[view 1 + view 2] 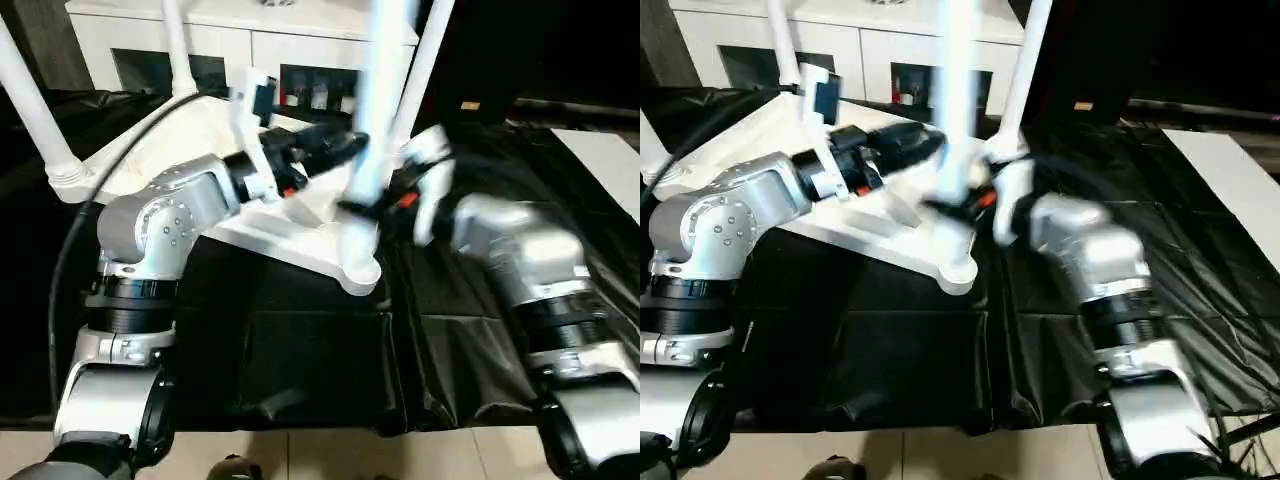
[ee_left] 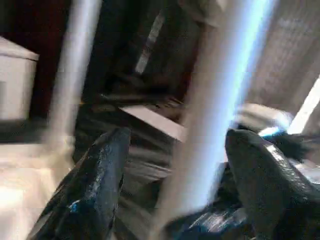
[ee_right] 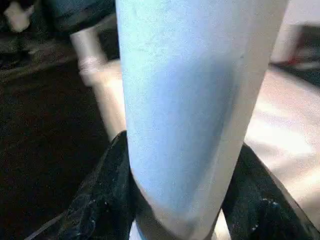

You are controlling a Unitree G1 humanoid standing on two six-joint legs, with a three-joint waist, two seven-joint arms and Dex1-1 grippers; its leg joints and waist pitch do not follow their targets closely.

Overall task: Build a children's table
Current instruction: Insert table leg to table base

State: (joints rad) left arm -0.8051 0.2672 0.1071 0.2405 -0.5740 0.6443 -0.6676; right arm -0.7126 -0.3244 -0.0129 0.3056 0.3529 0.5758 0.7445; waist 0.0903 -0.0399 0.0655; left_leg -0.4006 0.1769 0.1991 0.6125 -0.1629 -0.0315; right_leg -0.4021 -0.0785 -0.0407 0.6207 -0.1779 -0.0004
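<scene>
Right wrist view: right jaws (image 3: 182,200) clamp blurred leg (image 3: 195,100); left jaws (image 2: 175,170) apart, seemingly.

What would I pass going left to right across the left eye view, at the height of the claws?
Far-left leg → left claw → blurred leg, gripped by the right claw → right forearm.

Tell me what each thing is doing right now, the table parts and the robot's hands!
White plastic tabletop: upside down on black sheet.
Three white round legs: standing in corner sockets.
Fourth white leg: upright over the near corner socket, gripped.
Right gripper: shut on fourth leg.
Left gripper: open just left of that leg.
</scene>
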